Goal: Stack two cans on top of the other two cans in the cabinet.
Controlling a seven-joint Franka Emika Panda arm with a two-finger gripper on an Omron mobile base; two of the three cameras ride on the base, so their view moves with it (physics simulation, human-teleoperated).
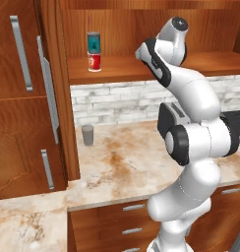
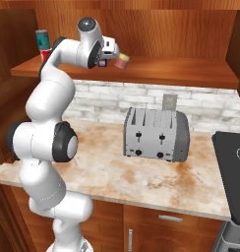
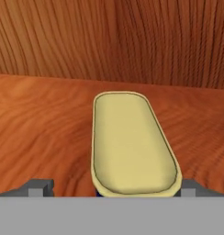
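Fingertips (image 3: 40, 187) spread wide, empty, straddling yellow-topped can (image 3: 132, 144) at six o'clock; off-centre closing could topple it off the cabinet shelf (image 3: 45, 119).

- Blue can (image 3: 132, 142): hand view shows its yellow top and a blue sliver; the grey band cuts off its body.
- Same can in right base view: tilted beside the gripper (image 2: 113, 60), small; contact cannot be told.
- Finger tips (image 3: 40, 187): only stubs clear the band.
- Pale green-grey can: hidden, apparently behind the arm.
- Stove (image 2: 232, 162): cut by the right edge.
- Red can (image 2: 45, 55): lower part behind the arm.
- Shelf (image 1: 117, 69): middle part behind the arm in left base view.
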